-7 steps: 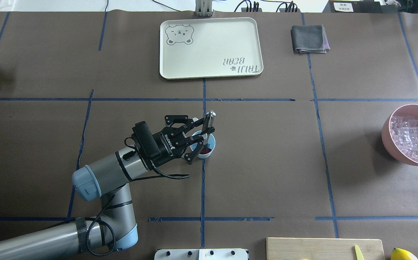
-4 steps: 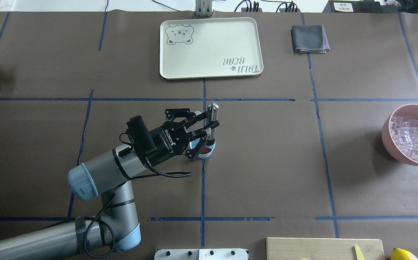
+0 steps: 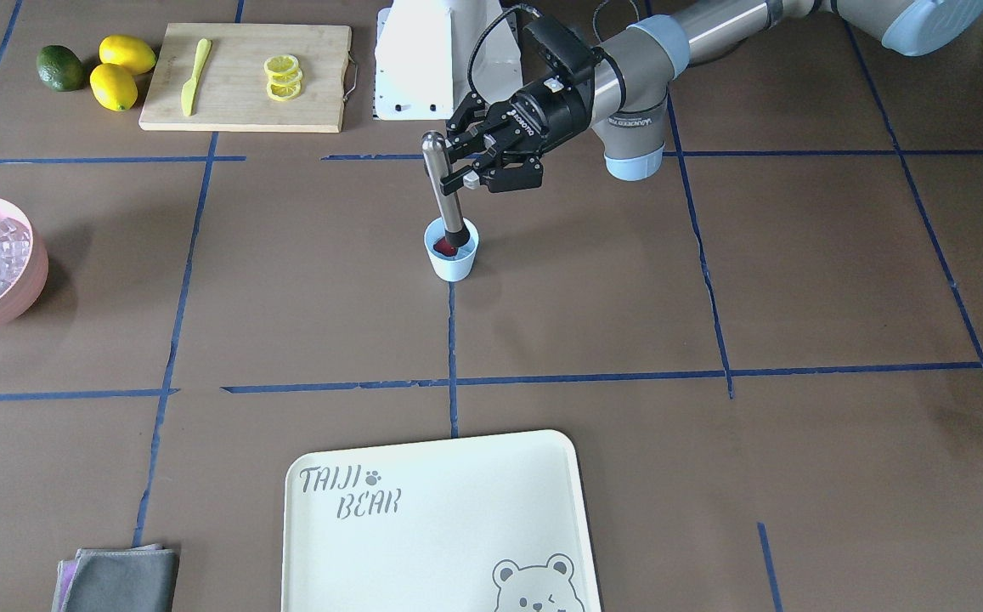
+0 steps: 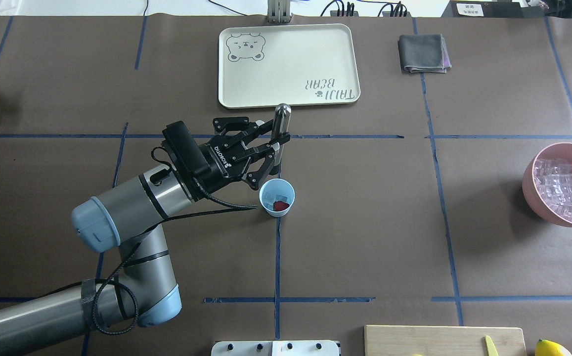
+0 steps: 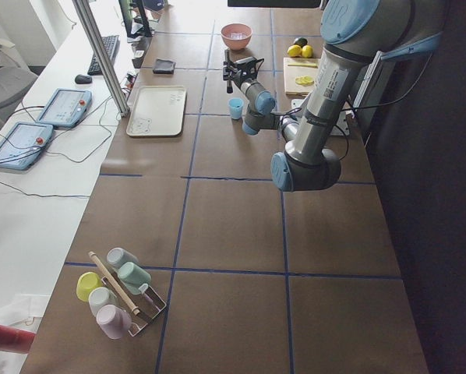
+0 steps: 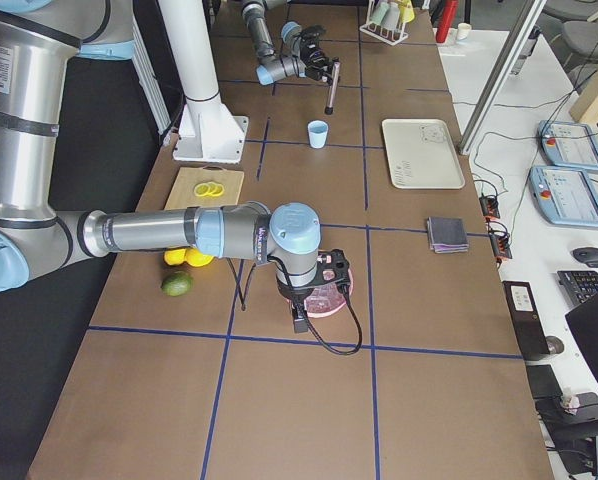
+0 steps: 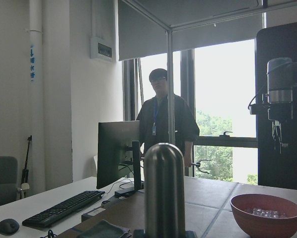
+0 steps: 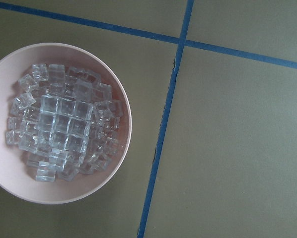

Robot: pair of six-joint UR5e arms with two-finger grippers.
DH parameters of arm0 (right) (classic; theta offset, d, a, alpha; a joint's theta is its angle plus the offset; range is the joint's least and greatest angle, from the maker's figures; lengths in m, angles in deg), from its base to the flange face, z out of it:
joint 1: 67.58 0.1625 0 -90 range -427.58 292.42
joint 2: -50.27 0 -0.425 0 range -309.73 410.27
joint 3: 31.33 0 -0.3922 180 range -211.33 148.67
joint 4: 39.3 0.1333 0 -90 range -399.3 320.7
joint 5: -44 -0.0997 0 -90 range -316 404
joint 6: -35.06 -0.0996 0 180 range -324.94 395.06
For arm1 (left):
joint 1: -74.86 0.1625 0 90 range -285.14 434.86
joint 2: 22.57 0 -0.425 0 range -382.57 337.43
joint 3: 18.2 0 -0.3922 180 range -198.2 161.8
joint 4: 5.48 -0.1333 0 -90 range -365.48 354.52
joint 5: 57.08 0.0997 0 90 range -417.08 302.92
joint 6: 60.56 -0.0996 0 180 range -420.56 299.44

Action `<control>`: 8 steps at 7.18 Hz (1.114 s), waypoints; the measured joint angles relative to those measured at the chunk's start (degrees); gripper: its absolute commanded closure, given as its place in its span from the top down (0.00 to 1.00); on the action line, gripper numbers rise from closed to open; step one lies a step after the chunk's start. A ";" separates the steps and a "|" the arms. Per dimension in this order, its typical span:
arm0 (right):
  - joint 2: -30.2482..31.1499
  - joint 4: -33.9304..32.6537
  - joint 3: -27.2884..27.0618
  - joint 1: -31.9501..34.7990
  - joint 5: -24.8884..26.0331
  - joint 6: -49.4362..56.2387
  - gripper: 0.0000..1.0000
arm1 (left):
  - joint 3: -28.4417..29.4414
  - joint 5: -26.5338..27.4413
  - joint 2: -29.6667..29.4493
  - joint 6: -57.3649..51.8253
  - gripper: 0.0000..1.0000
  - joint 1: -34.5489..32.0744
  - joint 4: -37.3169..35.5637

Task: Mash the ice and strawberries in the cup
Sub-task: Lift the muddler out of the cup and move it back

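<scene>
The light-blue cup [image 4: 277, 197] stands at mid-table, also in the front view [image 3: 452, 259]. A red strawberry [image 4: 280, 205] and a pale piece of ice [image 4: 269, 199] lie inside it. My left gripper [image 4: 277, 137] is shut on a metal muddler [image 4: 281, 126] and holds it upright above the cup, its lower end clear of the rim in the right-side view [image 6: 331, 90]. The front view shows the same grip [image 3: 454, 174]. My right gripper [image 6: 314, 290] hangs over the pink bowl; it is open. Its fingers do not show in the wrist view.
The pink bowl [image 4: 530, 173] with many ice cubes [image 8: 64, 129] stands at the right edge. A cream tray [image 4: 286, 64] and a grey cloth [image 4: 423, 53] lie at the far side. A cutting board [image 3: 245, 102] with lemon slices, lemons [image 3: 121, 72] and a knife is near the robot.
My left gripper has lifted the muddler out of the cup and drawn it back toward the tray side. The cup's inside now shows uncovered.
</scene>
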 measured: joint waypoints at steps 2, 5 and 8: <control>0.03 0.00 0.06 0.00 0.06 0.02 0.99 | -7.29 -1.96 2.77 1.13 0.00 -2.18 -15.69; 0.08 0.00 0.11 0.00 0.06 0.02 0.99 | -19.19 -5.27 3.38 0.76 0.00 -5.25 -47.57; 0.11 0.00 0.20 0.00 0.09 0.03 0.99 | -22.71 -11.27 3.47 -6.11 0.00 -9.38 -69.65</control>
